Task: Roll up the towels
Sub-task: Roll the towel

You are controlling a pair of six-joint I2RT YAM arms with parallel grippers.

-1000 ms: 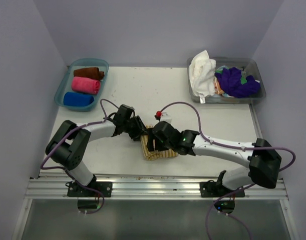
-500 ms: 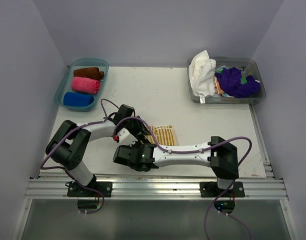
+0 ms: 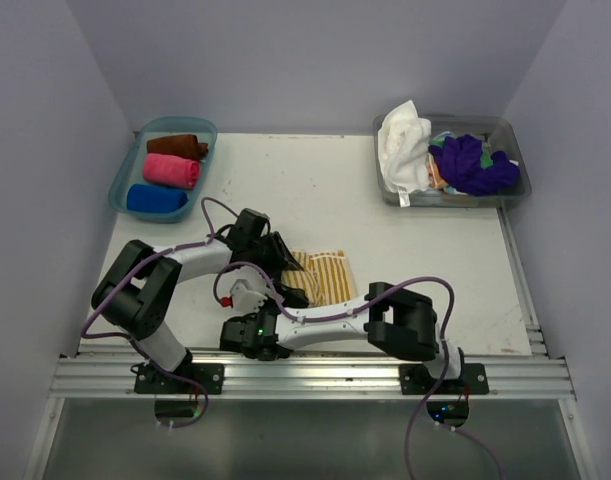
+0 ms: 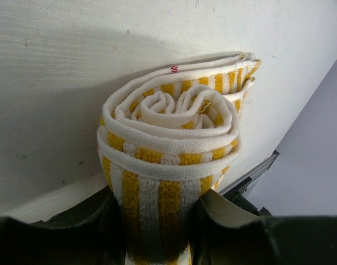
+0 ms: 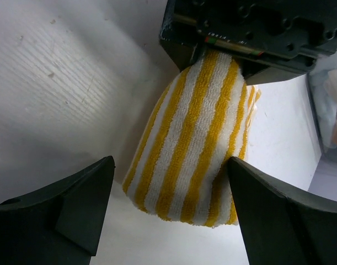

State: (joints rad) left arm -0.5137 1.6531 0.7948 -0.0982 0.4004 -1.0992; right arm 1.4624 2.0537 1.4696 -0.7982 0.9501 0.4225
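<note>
Between your left gripper's (image 4: 157,221) fingers, the rolled yellow-striped towel (image 4: 174,132) is pinched, lying on the table (image 3: 315,185) toward its 6 o'clock edge. Your right gripper (image 5: 169,182) is spread wide, with the roll just beyond at 12 o'clock. Rolled towels (image 3: 170,172) sit in the blue tray (image 3: 175,122) at 10 o'clock, loose towels (image 3: 470,165) in the clear bin (image 3: 485,200) at 2.

A white table (image 3: 425,250) lies under the left pincer (image 3: 291,281). Pale lilac walls (image 3: 315,60) rise beyond the pincer and on either side of it. A metal rail (image 3: 315,377) edges the table nearer than it. The light is soft and even.
</note>
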